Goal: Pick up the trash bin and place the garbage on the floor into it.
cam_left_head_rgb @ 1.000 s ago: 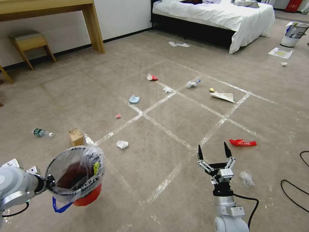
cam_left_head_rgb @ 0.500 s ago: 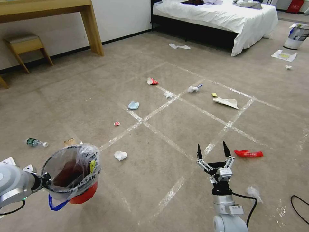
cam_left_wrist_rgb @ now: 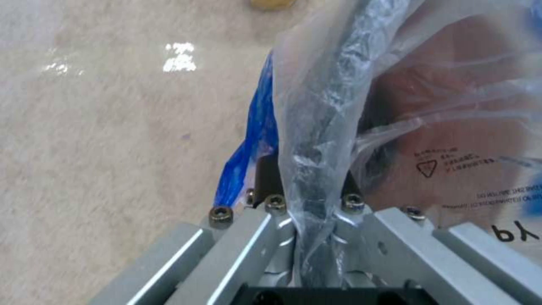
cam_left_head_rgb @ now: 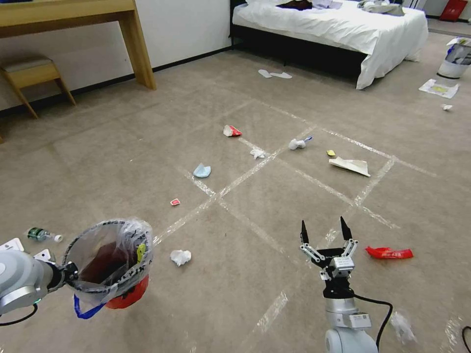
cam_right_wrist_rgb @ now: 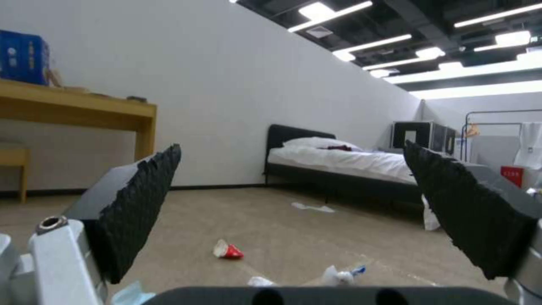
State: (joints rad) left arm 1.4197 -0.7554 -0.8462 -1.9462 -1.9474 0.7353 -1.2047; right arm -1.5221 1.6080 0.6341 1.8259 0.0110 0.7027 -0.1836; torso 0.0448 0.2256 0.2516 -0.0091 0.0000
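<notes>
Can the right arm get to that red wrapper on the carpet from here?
Probably yes: the open right gripper hangs just beside the red wrapper, with bare floor between them and nothing on top.

Pretty bright, even light from ceiling strip lights (cam_right_wrist_rgb: 361,44), soft shadows. Tape lines (cam_left_head_rgb: 235,179) glare on the floor (cam_left_head_rgb: 122,147). Left wrist view's blurry, glare patch toward 11 o'clock.

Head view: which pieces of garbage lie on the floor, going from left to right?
plastic bottle → small red scrap → light-blue face mask → red-and-white carton → folded paper → red wrapper
</notes>
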